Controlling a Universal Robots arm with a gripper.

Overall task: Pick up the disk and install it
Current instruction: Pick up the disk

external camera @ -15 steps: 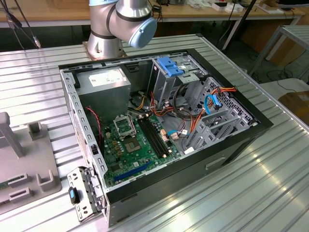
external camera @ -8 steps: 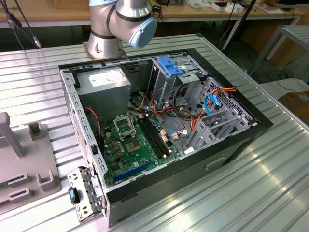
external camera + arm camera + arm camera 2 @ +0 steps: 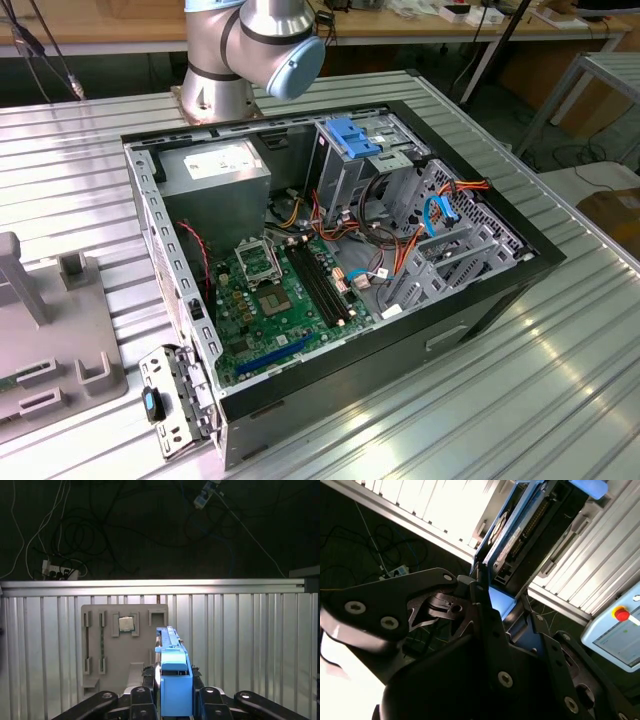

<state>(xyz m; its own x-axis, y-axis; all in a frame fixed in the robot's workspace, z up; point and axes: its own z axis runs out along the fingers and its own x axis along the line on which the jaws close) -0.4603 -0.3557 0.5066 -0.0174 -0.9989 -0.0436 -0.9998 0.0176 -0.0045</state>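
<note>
Gripper [image 3: 172,674] pinched shut on the disk [image 3: 168,639]. My fingers press its blue side rails, and the disk sits edge-on between them. Beyond it lie the ribbed counter [image 3: 240,640] and a grey parts holder [image 3: 127,652].

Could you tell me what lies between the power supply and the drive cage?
Coloured wires sit between the power supply and drive cage, in the exterior view.

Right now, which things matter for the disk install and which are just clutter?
Job: disk held in pincer; open computer case; drive cage.
Lying about: grey tray with chip; power supply; floor cables.
</note>
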